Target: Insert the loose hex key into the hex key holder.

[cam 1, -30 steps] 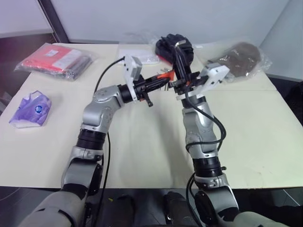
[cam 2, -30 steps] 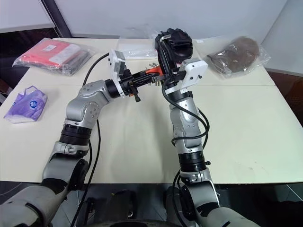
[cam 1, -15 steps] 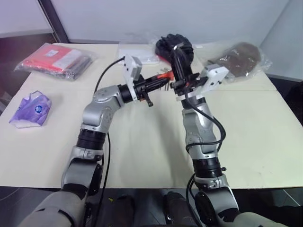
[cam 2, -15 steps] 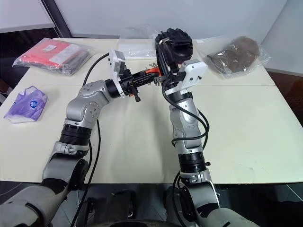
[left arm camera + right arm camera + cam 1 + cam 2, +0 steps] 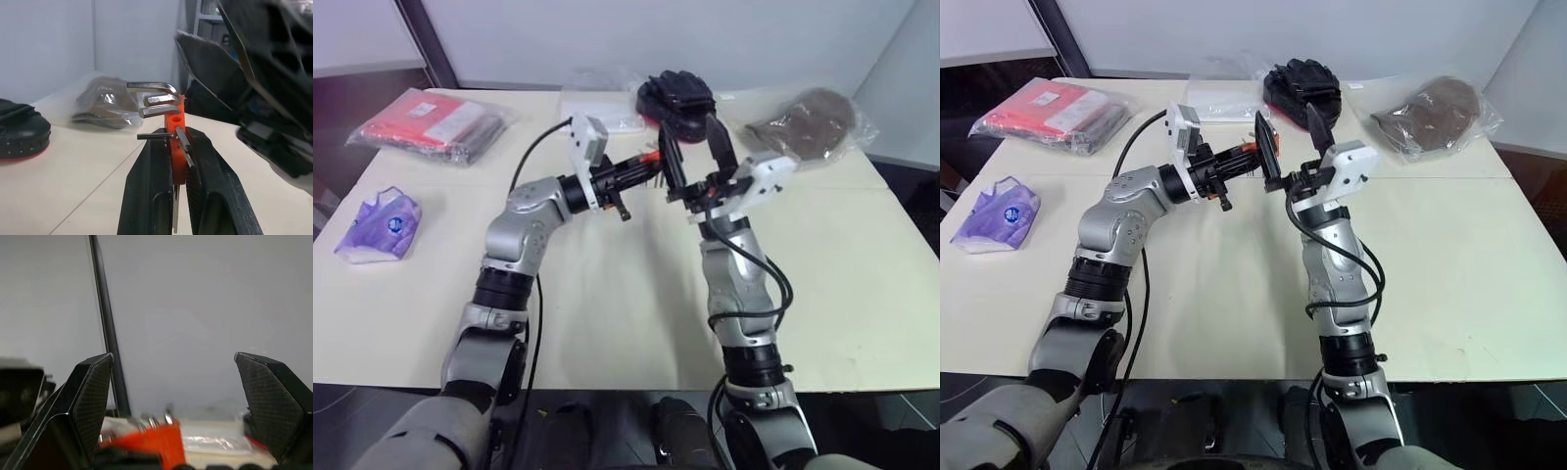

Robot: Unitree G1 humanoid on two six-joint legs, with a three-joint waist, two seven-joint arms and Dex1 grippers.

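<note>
- Where the left gripper [image 5: 178, 161] pinches the small bright orange plastic hex key holder [image 5: 175, 122] between its black fingers, the block's lower half is hidden.
- Several grey L-shaped keys stick out of the holder; which one is the loose hex key I cannot tell.
- Right gripper [image 5: 695, 155] hangs just beside the holder, fingers spread wide, holding nothing.
- Both are raised above the cream counter [image 5: 607, 294], its near half bare.
</note>
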